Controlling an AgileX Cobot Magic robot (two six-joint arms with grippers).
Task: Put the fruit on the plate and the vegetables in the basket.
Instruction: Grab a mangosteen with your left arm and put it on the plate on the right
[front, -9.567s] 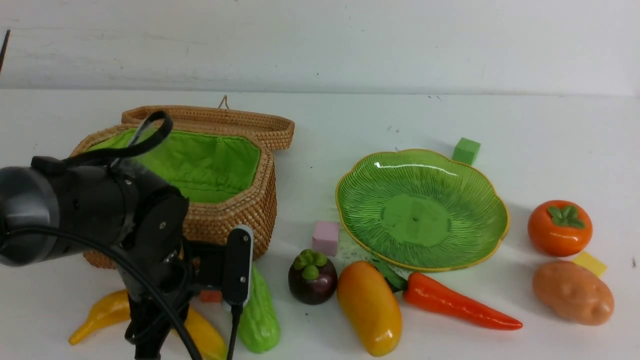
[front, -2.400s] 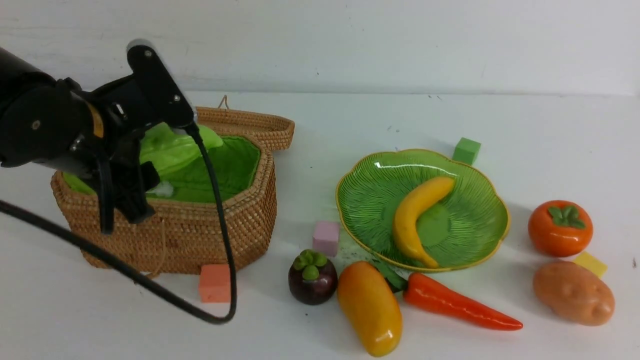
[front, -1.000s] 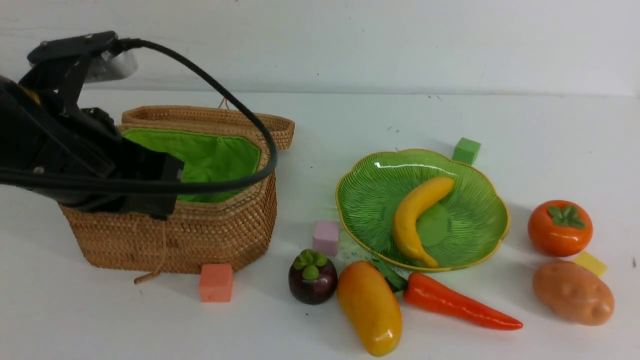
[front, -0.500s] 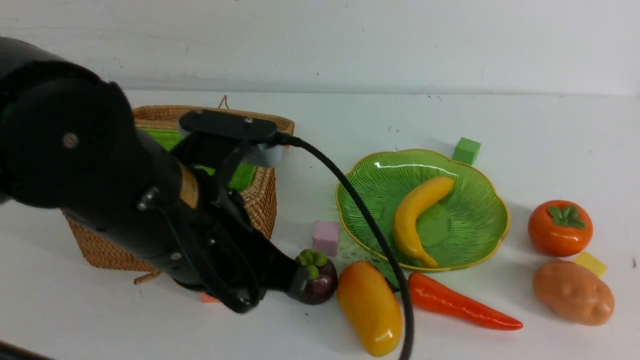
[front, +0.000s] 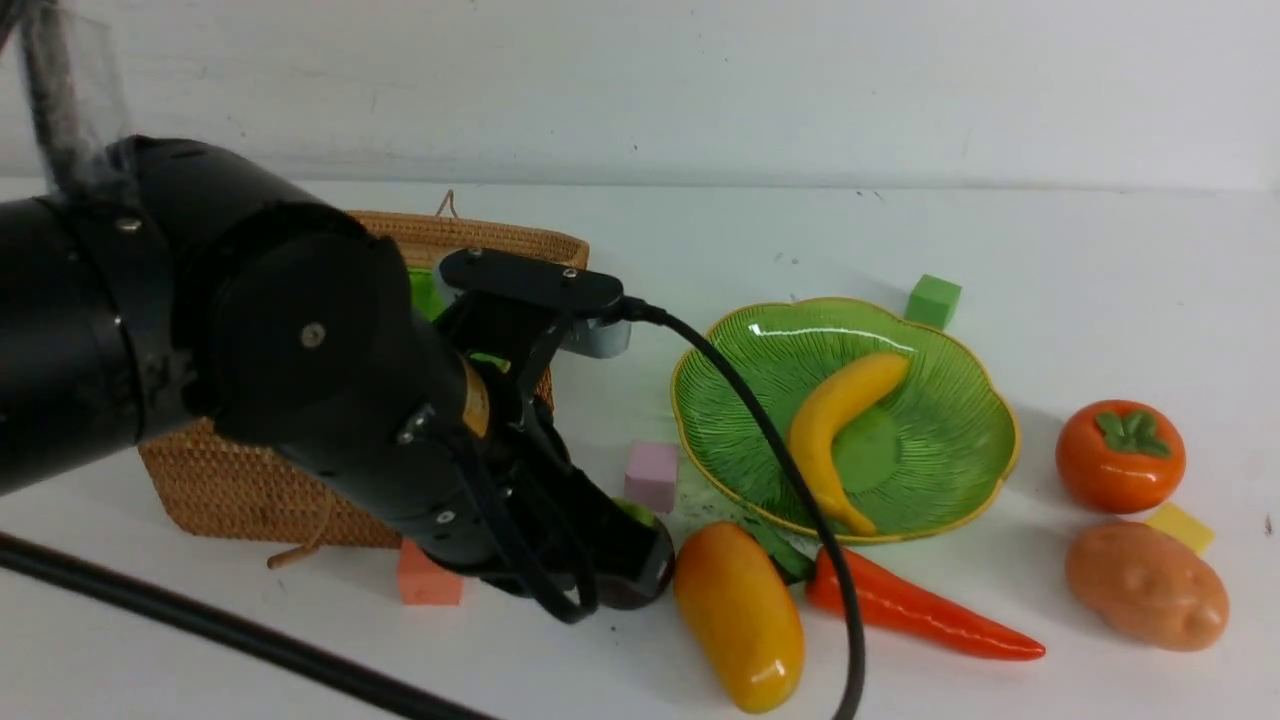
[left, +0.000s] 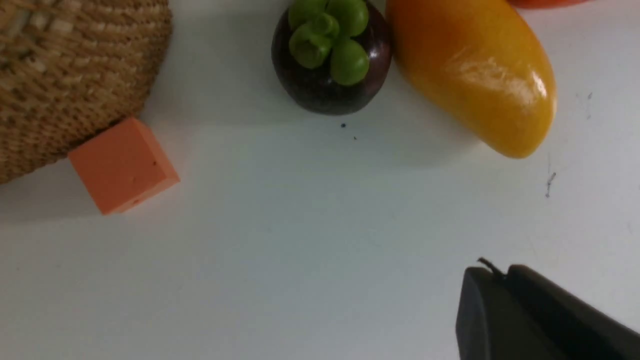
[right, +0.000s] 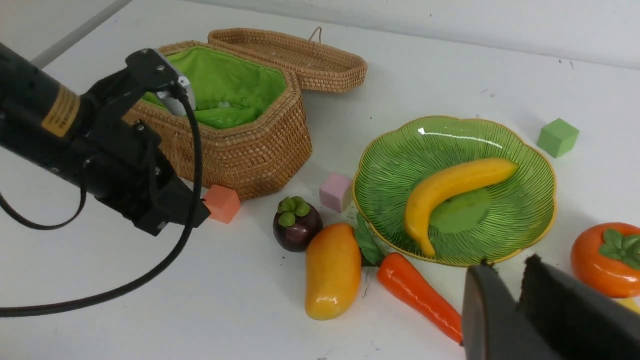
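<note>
My left gripper (front: 648, 562) (left: 492, 272) hangs low over the table, fingers pressed together and empty. It is just short of the dark purple mangosteen (left: 330, 60), which the arm mostly hides in the front view. The orange-yellow mango (front: 740, 620) lies right beside the mangosteen. The banana (front: 835, 430) rests on the green plate (front: 960, 340). Along the plate's near edge lies the carrot (front: 920, 610). The persimmon (front: 1120, 455) and potato (front: 1145, 585) sit at the far right. The open basket (right: 250, 145) stands left. My right gripper (right: 507, 262) is held high, well back from the plate, empty, tips barely apart.
An orange cube (front: 430, 580) lies against the basket's front, close to my left arm. A pink cube (front: 652, 475) sits between basket and plate. A green cube (front: 933, 300) is behind the plate and a yellow one (front: 1180, 525) by the potato. My left arm's cable (front: 800, 500) loops over the carrot's top.
My left arm has swung from over the basket toward the mangosteen. Longer ago the banana and cucumber lay front left; the banana now lies on the plate.
</note>
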